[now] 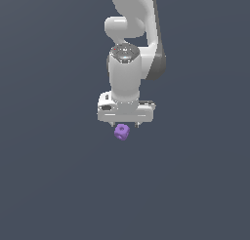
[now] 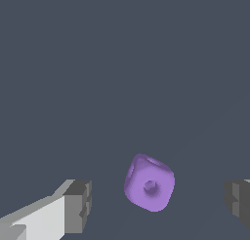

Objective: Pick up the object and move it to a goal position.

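The object (image 1: 121,131) is a tiny purple block with rounded corners and dark round dimples, seen just below the white hand in the exterior view. In the wrist view the object (image 2: 149,183) lies tilted between the two dark finger pads, nearer the left pad (image 2: 80,205), with a gap on each side. My gripper (image 2: 158,205) is open and touches nothing. In the exterior view the gripper (image 1: 125,125) points straight down, its fingers mostly hidden behind the hand body. No goal marker shows in either view.
A uniform dark grey-blue surface (image 1: 49,185) fills everything around the arm. The white arm (image 1: 129,63) rises above the hand towards the top of the exterior view.
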Controlling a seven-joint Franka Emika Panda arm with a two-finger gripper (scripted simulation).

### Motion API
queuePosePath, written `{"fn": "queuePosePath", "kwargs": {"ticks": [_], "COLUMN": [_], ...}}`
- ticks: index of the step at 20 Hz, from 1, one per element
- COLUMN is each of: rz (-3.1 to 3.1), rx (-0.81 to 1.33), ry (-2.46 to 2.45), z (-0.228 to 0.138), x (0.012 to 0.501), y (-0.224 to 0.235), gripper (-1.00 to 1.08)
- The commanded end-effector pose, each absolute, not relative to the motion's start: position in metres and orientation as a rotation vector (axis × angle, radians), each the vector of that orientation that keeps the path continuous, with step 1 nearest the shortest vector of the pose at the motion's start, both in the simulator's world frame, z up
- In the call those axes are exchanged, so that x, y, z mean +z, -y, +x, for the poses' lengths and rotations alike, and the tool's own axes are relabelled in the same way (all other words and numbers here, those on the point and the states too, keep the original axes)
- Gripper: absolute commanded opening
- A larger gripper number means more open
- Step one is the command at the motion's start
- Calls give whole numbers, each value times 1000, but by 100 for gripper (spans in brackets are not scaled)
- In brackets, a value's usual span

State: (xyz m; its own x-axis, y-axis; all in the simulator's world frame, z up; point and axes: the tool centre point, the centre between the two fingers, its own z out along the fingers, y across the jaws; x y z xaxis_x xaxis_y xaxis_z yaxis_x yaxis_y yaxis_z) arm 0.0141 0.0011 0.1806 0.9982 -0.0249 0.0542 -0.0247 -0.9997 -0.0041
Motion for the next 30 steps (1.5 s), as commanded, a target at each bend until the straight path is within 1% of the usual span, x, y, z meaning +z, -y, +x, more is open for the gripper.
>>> {"fn": "queuePosePath", "kwargs": {"ticks": [1,16,23,30], "rz": [-3137,-3112,-3111,-3098], "rx": [-85,-68,-52,-26], "ry": [-39,-50,-180,-413], "z": [14,10,1,-17], "x": [181,182,162,126], "y": [-1,-2,1,7], "gripper": [100,100,100,100]}}
